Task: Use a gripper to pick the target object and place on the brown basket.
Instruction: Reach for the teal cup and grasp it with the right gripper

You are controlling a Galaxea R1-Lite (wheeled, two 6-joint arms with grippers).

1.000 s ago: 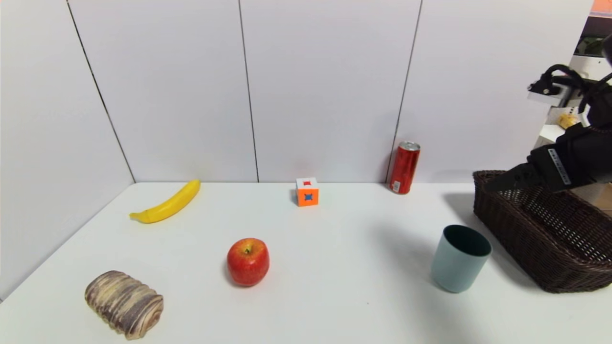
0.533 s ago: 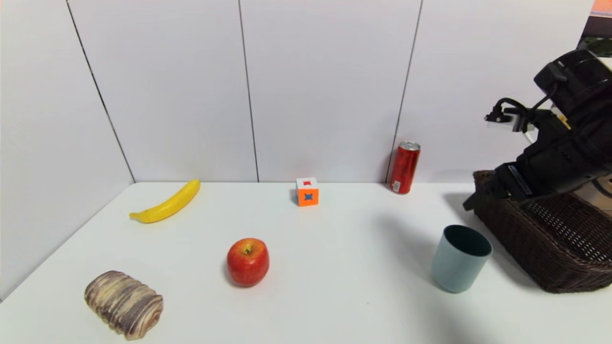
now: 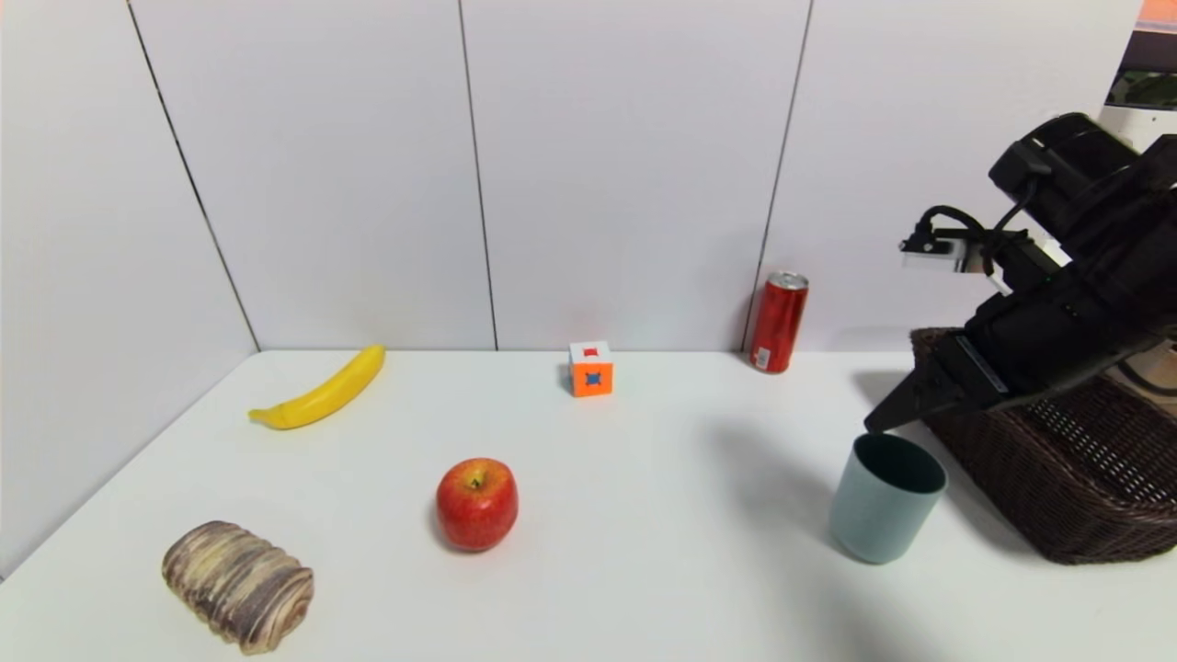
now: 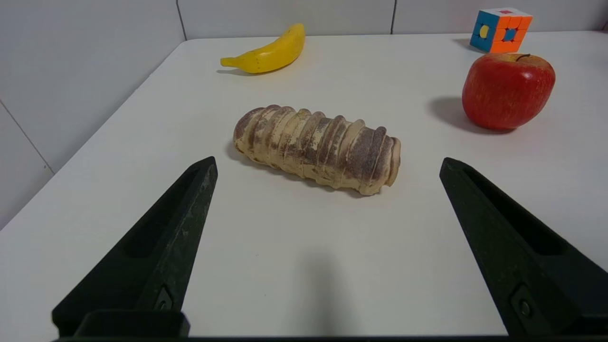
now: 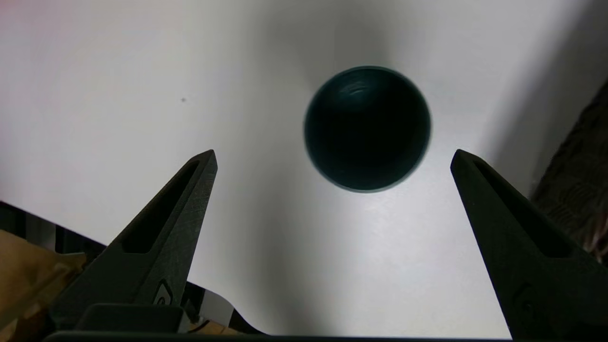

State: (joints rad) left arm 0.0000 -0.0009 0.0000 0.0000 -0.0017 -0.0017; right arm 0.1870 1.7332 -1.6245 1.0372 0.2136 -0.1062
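Overhead, right gripper (image 5: 332, 156) spread wide above upright cup (image 5: 367, 128), its dark inside visible from the head and the wrist, basket (image 3: 1085, 487) beside.

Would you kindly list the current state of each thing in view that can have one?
Right gripper: open, above the cup.
Left gripper: open, parked near the bread roll.
Blue-grey cup: upright, empty, on the table.
Brown basket: upright, nothing visible inside.
Red soda can: upright.
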